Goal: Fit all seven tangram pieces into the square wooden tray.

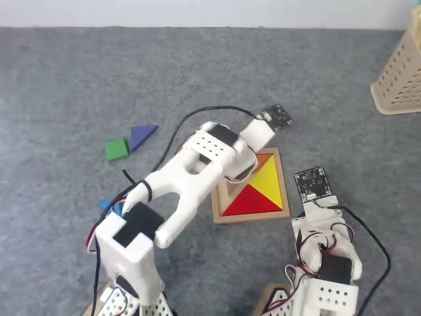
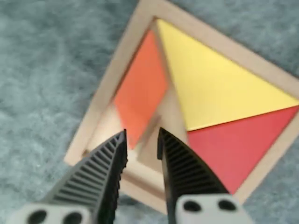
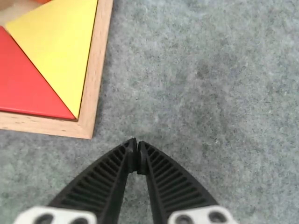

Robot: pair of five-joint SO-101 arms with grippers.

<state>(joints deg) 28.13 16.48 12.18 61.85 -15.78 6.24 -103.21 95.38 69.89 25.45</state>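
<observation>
The step in hand looks like seating the flat orange piece [image 2: 142,84] in the square wooden tray [image 2: 114,77]. The left gripper [image 2: 141,137] hangs right over that piece's near edge with its jaws a little apart and nothing between them. The orange piece lies along one side of the tray, next to the large yellow triangle [image 2: 219,88], which meets the large red triangle [image 2: 238,149]. The view there is blurred, so whether the orange piece sits flat in its recess or rides up on bare wood cannot be told. If it is down, roughly half the tray is filled. From above, the small green square [image 1: 116,149] and the blue-violet triangle [image 1: 141,136] lie close together on the grey carpet [image 1: 66,79], well apart from the tray. A small light-blue piece [image 1: 105,204] peeks out beside the left arm. The next move probably calls for a nudge to settle the orange piece, then lifting the arm and swinging it out to those loose pieces. The right gripper [image 3: 137,149] is closed on nothing, with its tips touching, over carpet near a corner of the tray.
</observation>
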